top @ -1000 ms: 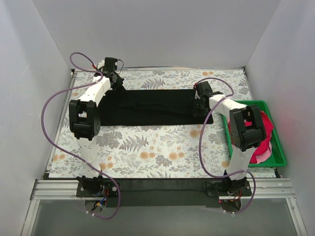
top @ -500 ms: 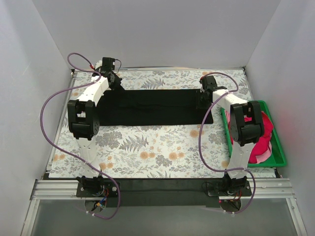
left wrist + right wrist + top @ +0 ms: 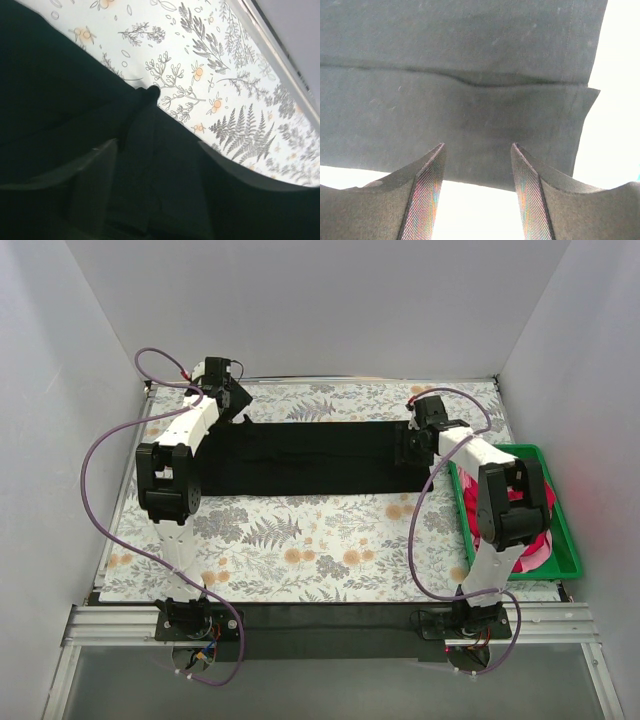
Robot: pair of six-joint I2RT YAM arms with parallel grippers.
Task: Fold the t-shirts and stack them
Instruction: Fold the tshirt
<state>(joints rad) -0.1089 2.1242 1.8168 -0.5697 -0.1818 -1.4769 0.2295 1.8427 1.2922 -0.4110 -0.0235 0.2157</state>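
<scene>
The plain black cloth t-shirt (image 3: 320,455), folded into a long band, lies across the far half of the fern-print tabletop (image 3: 300,540). The right gripper (image 3: 477,146), fingers spread and empty, has risen slightly over the band's right end since a second ago. The left gripper (image 3: 157,144), likewise parted and empty over the left end, has barely moved. The bright pinkish-red t-shirt (image 3: 537,543) sits bunched in the green plastic crate (image 3: 545,574).

**Black shirt** (image 3: 310,458): folded into a long, flat band that lies just left of the crate (image 3: 505,449), with a lengthwise crease along its middle. **Red shirt** (image 3: 532,552): pinkish-red, crumpled in a heap inside the crate and partly hidden.
</scene>
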